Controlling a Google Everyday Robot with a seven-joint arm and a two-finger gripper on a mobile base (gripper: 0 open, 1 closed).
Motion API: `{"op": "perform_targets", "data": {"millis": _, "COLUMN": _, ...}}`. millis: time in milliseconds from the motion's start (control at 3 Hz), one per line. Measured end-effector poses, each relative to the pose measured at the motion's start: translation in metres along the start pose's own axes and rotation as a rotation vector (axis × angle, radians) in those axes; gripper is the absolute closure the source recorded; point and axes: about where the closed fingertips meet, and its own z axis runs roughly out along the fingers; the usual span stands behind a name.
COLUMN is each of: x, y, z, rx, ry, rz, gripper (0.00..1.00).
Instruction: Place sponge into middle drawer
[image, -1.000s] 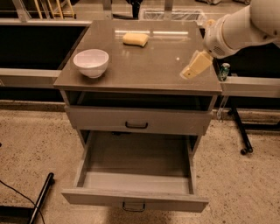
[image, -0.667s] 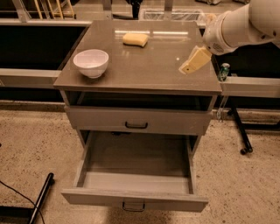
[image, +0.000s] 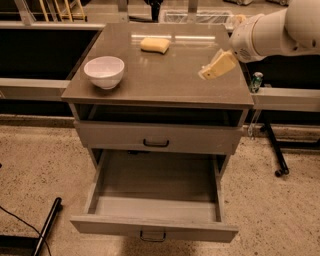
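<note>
Sponge (image: 154, 45): near back edge of table (image: 160, 86), long axis along that edge. Gripper (image: 217, 66): over right edge, sponge lying back-left of it; opening cannot be told.

Cab. top (image: 165, 80): sponge (image: 154, 45), bowl (image: 104, 71); hand (image: 217, 66) above.
</note>
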Motion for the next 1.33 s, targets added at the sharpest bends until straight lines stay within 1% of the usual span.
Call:
{"op": "perform_targets", "data": {"millis": 333, "x": -0.028, "y": -0.030, "z": 0.032, "rx": 0.051, "ry": -0.189, "rz": 0.165, "gripper": 0.00}}
{"op": "perform_targets", "data": {"millis": 667, "x": -0.081, "y": -0.050, "z": 0.076, "rx": 0.048, "ry": -0.285, "rz": 0.320, "gripper": 0.00}}
{"op": "perform_targets", "data": {"millis": 1000, "x": -0.080, "y": -0.050, "z": 0.075, "rx": 0.048, "ry": -0.284, "rz": 0.318, "gripper": 0.00}}
{"op": "perform_targets", "data": {"millis": 1333, "x": -0.083, "y": -0.049, "z": 0.081, "rx": 0.018, "ry": -0.310, "rz": 0.327, "gripper": 0.00}}
